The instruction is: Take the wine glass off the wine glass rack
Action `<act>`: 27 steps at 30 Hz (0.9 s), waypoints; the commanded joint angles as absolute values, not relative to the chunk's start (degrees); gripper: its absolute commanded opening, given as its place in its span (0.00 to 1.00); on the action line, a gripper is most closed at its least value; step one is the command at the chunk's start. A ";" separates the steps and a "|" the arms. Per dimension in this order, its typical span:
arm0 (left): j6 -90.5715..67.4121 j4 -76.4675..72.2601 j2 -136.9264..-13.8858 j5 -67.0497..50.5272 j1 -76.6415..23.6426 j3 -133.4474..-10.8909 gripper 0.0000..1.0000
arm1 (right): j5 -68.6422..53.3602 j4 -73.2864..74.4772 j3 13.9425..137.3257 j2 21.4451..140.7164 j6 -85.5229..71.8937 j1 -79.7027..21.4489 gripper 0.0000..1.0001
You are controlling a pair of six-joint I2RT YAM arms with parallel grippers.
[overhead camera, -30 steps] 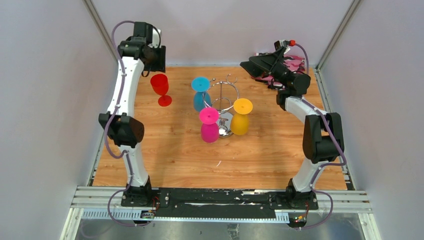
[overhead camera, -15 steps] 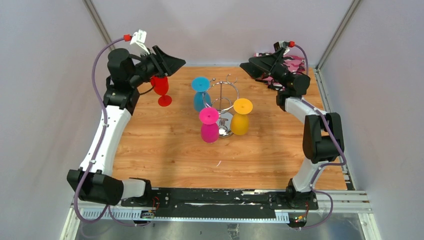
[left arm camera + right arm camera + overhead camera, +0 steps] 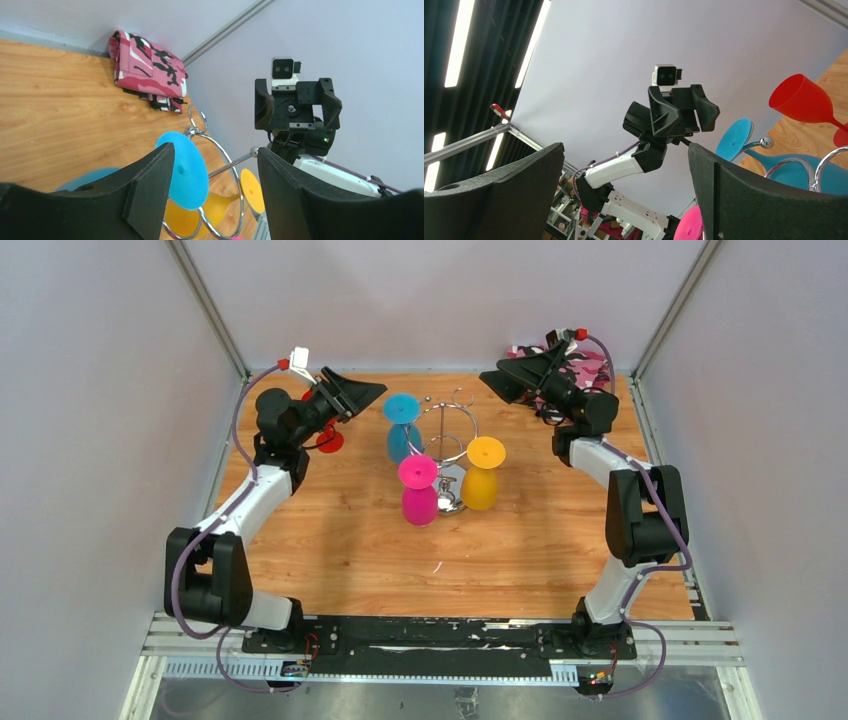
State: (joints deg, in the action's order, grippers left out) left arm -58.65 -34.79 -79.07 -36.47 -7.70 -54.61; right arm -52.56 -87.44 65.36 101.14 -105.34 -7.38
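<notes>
1. Lilac walls (image 3: 430,300) close round a wooden table (image 3: 350,540), with two arms bolted at its near edge.
2. The left arm (image 3: 255,495) shows the big change. A second ago its elbow stood high and its wrist hung over the red glass. Now it is raised, with the left gripper (image 3: 368,392) aimed sideways at the rack.
3. The right arm (image 3: 630,500) has hardly shifted. The right gripper (image 3: 492,375) faces the rack from the opposite side, its jaws spread wide with nothing between them.
4. The left jaws are released and grip nothing; a blue foot disc shows through their gap, well beyond the tips.
5. The wine glass rack (image 3: 450,488) stands between the two pairs of jaws and touches neither. Its disc base sits on the boards, its post and long axis are upright, and the ring and hooks are on top.
6. Three glasses hang from it, feet up and bowls down, unmoved. The blue glass (image 3: 401,410) is nearest the left jaws, the yellow glass (image 3: 486,452) is toward the right jaws, and the pink glass (image 3: 418,472) is on the near side.
7. The red wine glass (image 3: 799,100) is off the rack, outside the left jaws and back beside that wrist, in the same spot as before. Its foot is on the boards and its stem rises to the bowl. The overhead view hides most of it.
8. A folded pink camouflage cloth (image 3: 147,70) lies behind the right jaws.
</notes>
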 commanded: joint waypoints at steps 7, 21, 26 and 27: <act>-61.42 -44.66 -82.75 -37.30 -7.91 -51.42 0.65 | -53.36 -91.41 64.70 99.88 -104.39 -6.56 0.99; -59.68 -44.47 -86.84 -38.62 -9.07 -49.46 0.63 | -52.80 -91.40 64.34 100.39 -104.33 -6.51 0.99; -59.62 -44.47 -87.16 -38.86 -11.35 -49.98 0.57 | -52.75 -91.40 64.34 100.79 -104.24 -6.58 0.99; -59.52 -44.47 -86.92 -38.77 -11.68 -50.05 0.54 | -52.70 -91.41 64.29 100.80 -104.29 -6.51 0.99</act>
